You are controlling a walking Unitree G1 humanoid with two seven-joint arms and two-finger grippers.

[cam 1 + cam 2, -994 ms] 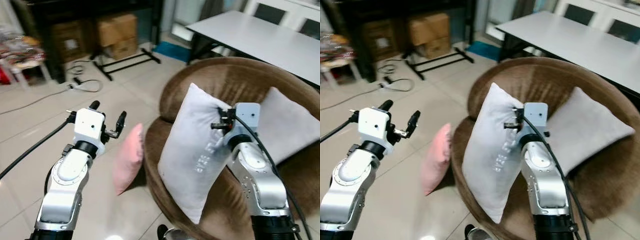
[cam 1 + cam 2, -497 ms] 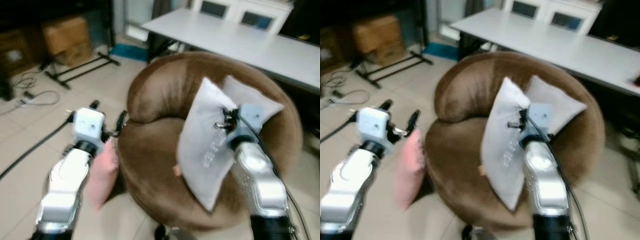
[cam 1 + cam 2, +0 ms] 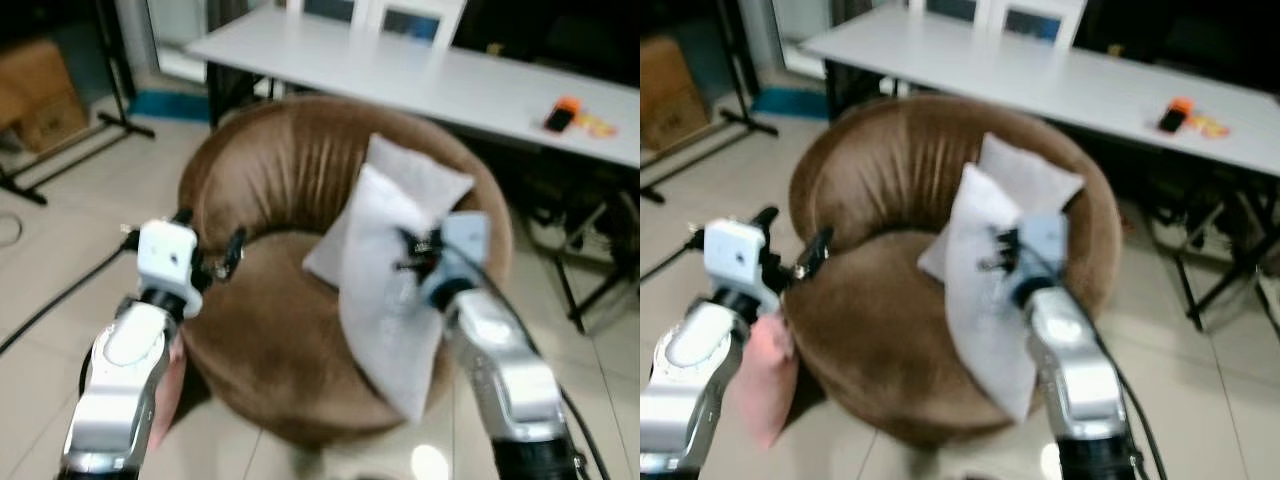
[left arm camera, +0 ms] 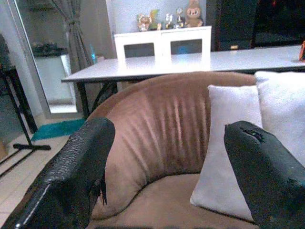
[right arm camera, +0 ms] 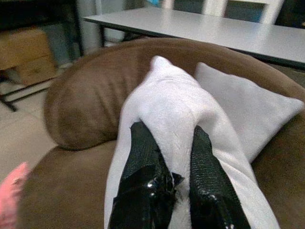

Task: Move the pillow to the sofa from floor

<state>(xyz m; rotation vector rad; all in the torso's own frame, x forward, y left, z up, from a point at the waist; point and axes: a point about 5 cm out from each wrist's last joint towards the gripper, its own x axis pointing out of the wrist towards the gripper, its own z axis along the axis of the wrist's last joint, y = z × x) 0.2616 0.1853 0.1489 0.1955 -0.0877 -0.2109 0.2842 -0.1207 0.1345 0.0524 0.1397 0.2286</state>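
A light grey pillow (image 3: 385, 290) hangs upright over the round brown sofa (image 3: 270, 330), pinched at its upper edge by my right gripper (image 3: 408, 252). In the right wrist view both black fingers (image 5: 143, 162) clamp a fold of that pillow (image 5: 167, 100). A second grey pillow (image 3: 415, 180) leans on the sofa's backrest behind it. My left gripper (image 3: 205, 250) is open beside the sofa's left rim, holding nothing; its wrist view looks between the spread fingers (image 4: 81, 162) at the backrest (image 4: 157, 119). A pink pillow (image 3: 765, 385) lies on the floor under my left arm.
A long white table (image 3: 420, 70) stands behind the sofa with an orange object (image 3: 560, 113) on it. A cardboard box (image 3: 40, 90) and a black stand's feet (image 3: 120, 120) are at the far left. Chair legs (image 3: 590, 270) stand at the right on the tiled floor.
The camera has swung right, so the sofa now sits centred and the boxes have slid off left. My right gripper still holds the grey pillow over the seat; the left stays open.
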